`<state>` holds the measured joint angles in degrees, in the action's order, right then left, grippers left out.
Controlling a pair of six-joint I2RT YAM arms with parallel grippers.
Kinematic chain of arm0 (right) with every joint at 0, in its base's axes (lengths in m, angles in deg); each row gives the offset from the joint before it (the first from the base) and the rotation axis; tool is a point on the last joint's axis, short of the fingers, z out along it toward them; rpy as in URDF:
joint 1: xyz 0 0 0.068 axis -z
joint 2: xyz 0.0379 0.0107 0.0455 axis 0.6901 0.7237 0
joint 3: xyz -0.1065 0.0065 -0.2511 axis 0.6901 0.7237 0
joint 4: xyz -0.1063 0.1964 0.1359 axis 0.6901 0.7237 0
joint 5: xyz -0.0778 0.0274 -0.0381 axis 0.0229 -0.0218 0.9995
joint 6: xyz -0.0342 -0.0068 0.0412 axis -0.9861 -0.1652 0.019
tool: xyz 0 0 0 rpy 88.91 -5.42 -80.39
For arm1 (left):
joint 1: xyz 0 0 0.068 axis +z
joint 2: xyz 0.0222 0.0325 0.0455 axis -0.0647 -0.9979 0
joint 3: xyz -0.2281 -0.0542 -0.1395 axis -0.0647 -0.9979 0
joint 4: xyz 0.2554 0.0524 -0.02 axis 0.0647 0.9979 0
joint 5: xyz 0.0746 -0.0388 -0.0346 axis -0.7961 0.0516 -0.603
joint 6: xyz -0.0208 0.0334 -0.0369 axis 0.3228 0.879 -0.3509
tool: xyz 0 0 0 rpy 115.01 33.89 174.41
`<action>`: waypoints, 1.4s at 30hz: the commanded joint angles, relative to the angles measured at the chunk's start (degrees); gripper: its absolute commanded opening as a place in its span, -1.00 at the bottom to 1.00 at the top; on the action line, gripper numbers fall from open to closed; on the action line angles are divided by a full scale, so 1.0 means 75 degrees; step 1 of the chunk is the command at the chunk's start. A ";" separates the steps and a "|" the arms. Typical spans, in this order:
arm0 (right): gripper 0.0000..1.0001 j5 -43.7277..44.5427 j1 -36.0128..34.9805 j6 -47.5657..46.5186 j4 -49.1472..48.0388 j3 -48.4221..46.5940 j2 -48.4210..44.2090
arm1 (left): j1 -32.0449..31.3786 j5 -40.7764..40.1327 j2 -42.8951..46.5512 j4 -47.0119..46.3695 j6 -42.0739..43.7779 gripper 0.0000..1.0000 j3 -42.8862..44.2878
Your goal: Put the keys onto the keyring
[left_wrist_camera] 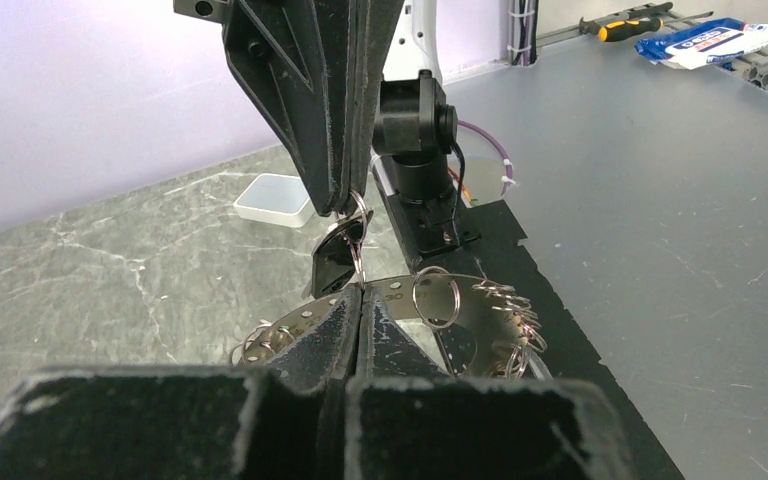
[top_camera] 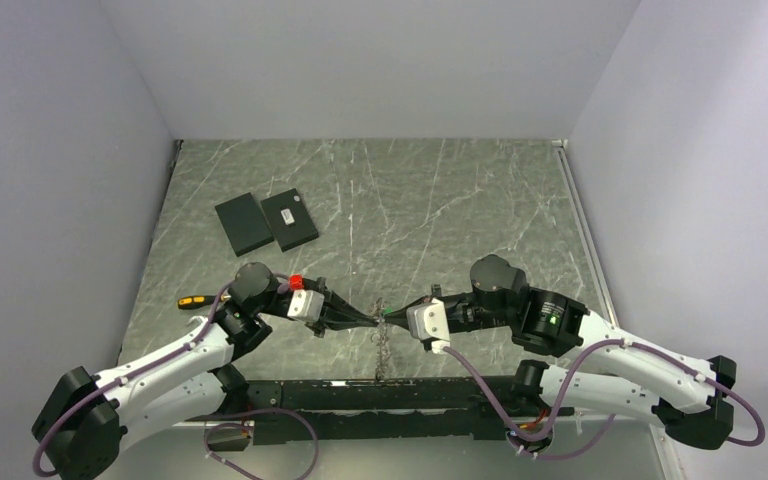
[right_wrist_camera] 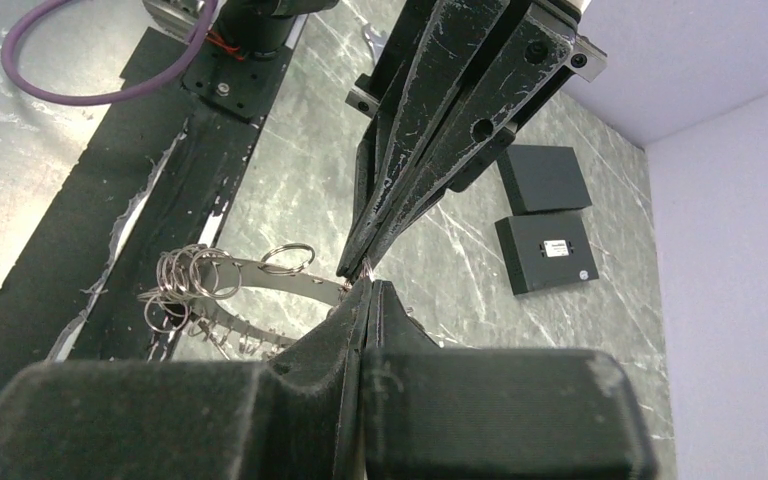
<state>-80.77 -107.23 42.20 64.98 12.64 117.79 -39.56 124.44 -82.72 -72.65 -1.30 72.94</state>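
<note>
left gripper (left_wrist_camera: 360,298): fingers pressed together, tip aimed straight at the other arm's tip. A thin silver stem runs into its pads; can't tell if that's key blade or ring wire

between the tips: one key (left_wrist_camera: 332,262), black head, hanging off the keyring (left_wrist_camera: 359,214). Long axis runs roughly along the line joining the two tips, head a touch to one side of it. All of it is held up off the table (top_camera: 440,200), above the curved metal strip (left_wrist_camera: 465,330) loaded with spare rings

right gripper (left_wrist_camera: 344,205): fingers also closed, ring sitting right at the tips, looks pinched there

key relation: grippers nose to nose on a left-right line in the top view, ring and key in the narrow gap, neither arm nearer. My read: threading is mid-way, and the next move needs the ring rotated relative to the key head with almost no slack. Risk: either pinch slips and the key drops onto the strip
</note>
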 commanded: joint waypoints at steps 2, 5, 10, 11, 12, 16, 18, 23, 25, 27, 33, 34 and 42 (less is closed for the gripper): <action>-1.00 -0.0149 -0.0052 -0.0061 -0.0432 0.0039 -0.0037 | -0.0058 -0.0012 0.0204 -0.0250 -0.0003 -1.00 0.0167; -1.00 -0.0069 -0.0052 -0.0073 -0.0383 0.0094 -0.0084 | -0.0067 -0.0030 0.0272 -0.0352 -0.0044 -1.00 0.0128; -1.00 0.0063 -0.0052 -0.0063 -0.0383 0.0223 -0.0288 | -0.0072 -0.0042 0.0493 -0.0221 -0.0003 -1.00 0.0147; -1.00 0.0089 -0.0052 -0.0063 -0.0370 0.0236 -0.0320 | -0.0069 -0.0041 0.0528 -0.0154 0.0021 -1.00 0.0161; -1.00 0.0115 -0.0049 -0.0073 -0.0368 0.0249 -0.0342 | -0.0075 -0.0043 0.0566 -0.0094 0.0043 -1.00 0.0185; -1.00 0.0088 -0.0052 -0.0083 -0.0362 0.0245 -0.0379 | -0.0075 -0.0066 0.0644 0.0029 0.0076 -1.00 0.0209; -1.00 0.0089 -0.0052 -0.0075 -0.0356 0.0228 -0.0374 | -0.0073 -0.0090 0.0650 0.0044 0.0076 -1.00 0.0216; -1.00 -0.0044 -0.0052 -0.0074 -0.0300 0.0193 -0.0395 | -0.0076 -0.0175 0.0628 -0.0116 -0.0007 -1.00 0.0144; -1.00 -0.0053 -0.0051 -0.0124 -0.0239 0.0204 -0.0414 | -0.0074 -0.0193 0.0622 -0.0300 -0.0093 -1.00 0.0096; -1.00 -0.0059 -0.0052 -0.0175 -0.0158 0.0204 -0.0442 | -0.0074 -0.0245 0.0633 -0.0340 -0.0103 -1.00 0.0067; -1.00 -0.0161 -0.0049 -0.0191 -0.0093 0.0239 -0.0467 | -0.0077 -0.0301 0.0634 -0.0381 -0.0113 -1.00 0.0024; -1.00 -0.0149 -0.0052 -0.0200 -0.0097 0.0239 -0.0467 | -0.0077 -0.0318 0.0634 -0.0388 -0.0122 -1.00 0.0023; -1.00 -0.0305 -0.0058 -0.0180 -0.0115 0.0259 -0.0455 | -0.0072 -0.0343 0.0629 -0.0491 -0.0169 -1.00 -0.0007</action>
<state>-80.73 -107.23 41.64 65.09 14.56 115.06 -39.88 122.95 -78.87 -71.69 -1.22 72.94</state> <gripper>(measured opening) 0.010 0.007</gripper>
